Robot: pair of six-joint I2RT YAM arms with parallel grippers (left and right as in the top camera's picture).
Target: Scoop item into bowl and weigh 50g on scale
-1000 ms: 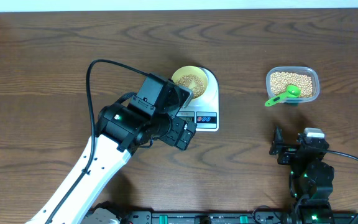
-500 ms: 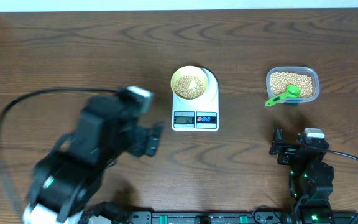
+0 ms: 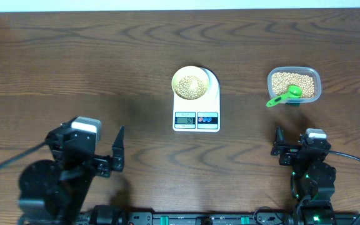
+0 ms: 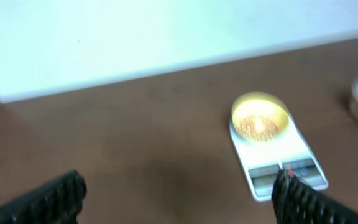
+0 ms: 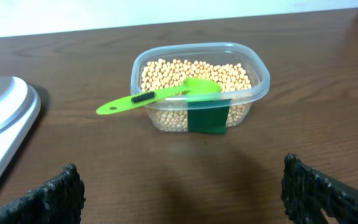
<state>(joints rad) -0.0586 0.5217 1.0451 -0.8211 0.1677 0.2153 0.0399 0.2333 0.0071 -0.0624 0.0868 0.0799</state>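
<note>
Soybeans (image 3: 190, 83) in the yellow bowl (image 3: 179, 75) on the kitchen scale (image 3: 212, 95) could overshoot 50 g with another scoopful; left hand (image 4: 179, 186) and right hand (image 5: 180, 168) both gape empty.

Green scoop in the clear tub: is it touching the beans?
Touching. The right wrist view shows the green scoop with its cup resting on the beans inside the tub, handle over the rim.

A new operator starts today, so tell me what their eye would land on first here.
At the centre, the pale yellow bowl of tan beans sits on the white scale. To its right stands a clear tub full of beans, with a bright green scoop resting inside and its handle jutting over the rim. The left claw and right claw are open and empty, well short of these things.
</note>
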